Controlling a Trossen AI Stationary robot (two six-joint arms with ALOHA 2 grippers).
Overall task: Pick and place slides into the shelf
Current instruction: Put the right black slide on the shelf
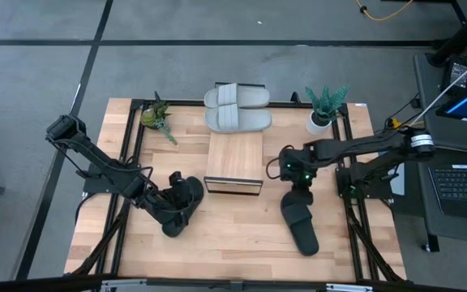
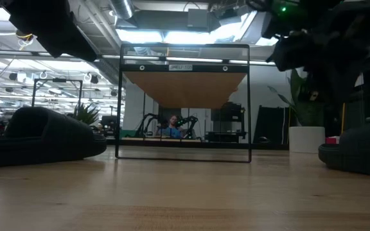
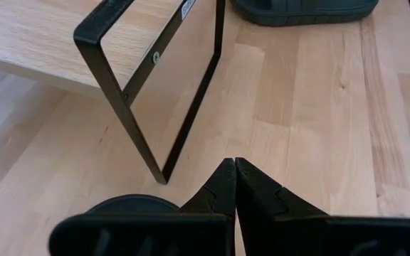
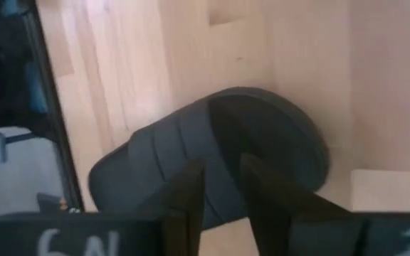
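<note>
While the left gripper (image 3: 235,165) rests with its fingers pressed together above one black slide (image 1: 183,201), the shelf (image 1: 234,162) stands just ahead of it, its dark frame end facing the fingertips. Across the shelf, the right gripper (image 4: 223,188) hovers with fingers slightly apart directly over the second black slide (image 4: 212,153). Two grey slides (image 1: 237,108) lie side by side on the shelf's far end.

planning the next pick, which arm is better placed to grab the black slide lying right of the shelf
Right. The right hand hovers directly above that black slide, fingers slightly apart over its strap in the right wrist view. The left hand is shut, across the shelf, beside the other black slide.
</note>
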